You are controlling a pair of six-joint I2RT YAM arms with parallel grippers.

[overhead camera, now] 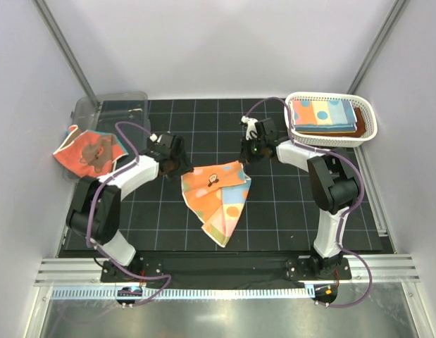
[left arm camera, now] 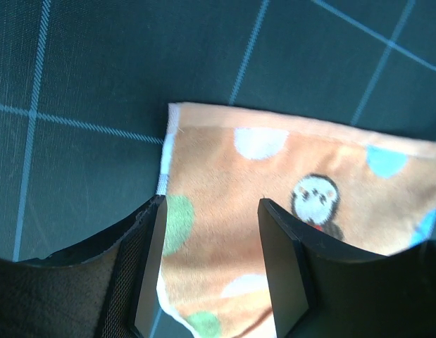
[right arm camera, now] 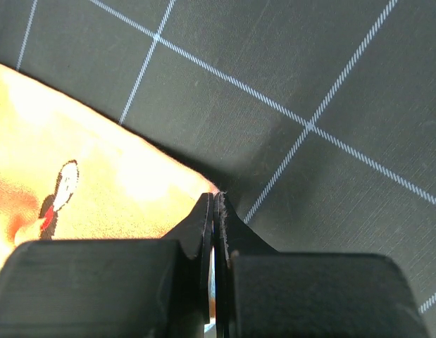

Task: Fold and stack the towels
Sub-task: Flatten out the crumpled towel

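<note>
Left arm is bent low, its left gripper [left arm camera: 212, 211] spread wide above the polka-dot towel [overhead camera: 218, 193], over its left corner. The towel lies rumpled between both grippers. The right arm is folded inward, with the right gripper [right arm camera: 214, 204] clamped tight at the towel's right corner. Whether it has caught cloth, I can't tell.

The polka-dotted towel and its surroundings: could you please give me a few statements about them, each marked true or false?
1. The left end effector is open, its fingers straddling an edge of the polka-dotted towel. True.
2. The right end effector is wide open above bare mat. False: it is shut at a corner of the polka-dotted towel.
3. The white basket holds folded towels. True.
4. The bear towel lies folded in the white basket. False: it lies rumpled by the clear bin on the far left.
</note>
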